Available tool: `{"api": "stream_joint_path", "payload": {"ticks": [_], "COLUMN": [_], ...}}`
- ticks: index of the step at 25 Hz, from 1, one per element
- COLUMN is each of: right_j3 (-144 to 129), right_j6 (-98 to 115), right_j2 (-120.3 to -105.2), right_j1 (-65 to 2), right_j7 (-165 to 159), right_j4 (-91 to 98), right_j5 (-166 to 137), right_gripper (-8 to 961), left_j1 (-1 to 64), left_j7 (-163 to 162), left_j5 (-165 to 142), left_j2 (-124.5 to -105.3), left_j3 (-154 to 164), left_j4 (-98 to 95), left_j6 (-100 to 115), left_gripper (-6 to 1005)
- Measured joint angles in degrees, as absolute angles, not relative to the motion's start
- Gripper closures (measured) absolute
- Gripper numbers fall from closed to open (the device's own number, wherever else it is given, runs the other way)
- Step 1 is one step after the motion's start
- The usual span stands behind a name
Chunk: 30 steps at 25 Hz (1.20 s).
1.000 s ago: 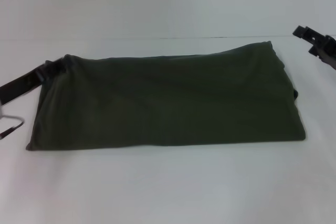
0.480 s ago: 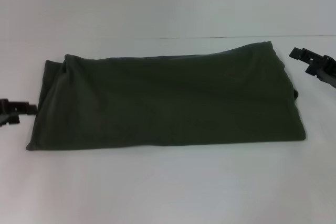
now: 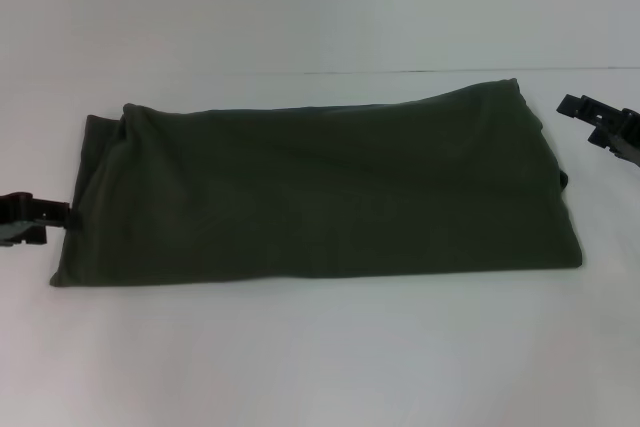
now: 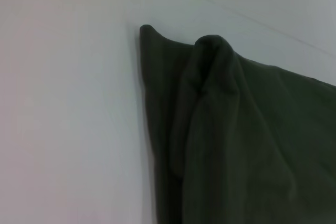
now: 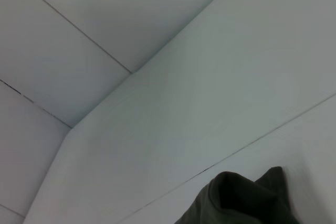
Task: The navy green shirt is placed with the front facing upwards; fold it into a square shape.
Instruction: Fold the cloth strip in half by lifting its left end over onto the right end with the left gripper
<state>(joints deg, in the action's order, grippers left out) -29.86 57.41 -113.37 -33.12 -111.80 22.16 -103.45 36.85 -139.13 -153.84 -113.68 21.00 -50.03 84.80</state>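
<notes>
The navy green shirt lies folded into a wide, plain dark rectangle across the middle of the white table. A bunched fold stands up at its far left corner. My left gripper hovers open just off the shirt's left edge, near the front left corner, holding nothing. My right gripper is open and empty, just off the shirt's far right corner. The right wrist view catches only a rumpled corner of the shirt.
The table's far edge meets a pale wall just behind the shirt. Bare white tabletop lies in front of the shirt and to both sides.
One second ago my left gripper was at the shirt's far left corner. It has since let go and pulled back toward the front left edge. The right gripper has shifted only slightly.
</notes>
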Motion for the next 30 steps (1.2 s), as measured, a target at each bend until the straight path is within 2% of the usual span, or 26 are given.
{"api": "stream_joint_path", "payload": {"ticks": [21,25,30], "right_j3": [-30.42,-31.47,-33.14], "right_j6": [57.40,58.34,63.80], "right_j2": [-112.98,-112.19,-109.99], "right_j1": [-32.78,-32.62,-33.07], "right_j7": [-112.49,-116.56,-125.14], "right_j4": [21.75,22.97,26.89], "right_j5": [-103.59,-106.51,-113.75], "right_gripper": [6,6,7], "left_j1": [37.48,37.65,37.56], "left_j7": [-139.45,-139.47,-139.03], "left_j5": [-153.99,-152.98,-151.57], "left_j2": [-114.82,-114.77,-113.53], "left_j3": [24.27,23.90,22.36], "left_j4": [-47.30,-47.26,-47.31], "left_j6": [77.88,78.11,82.22], "left_gripper": [374,373,373]}}
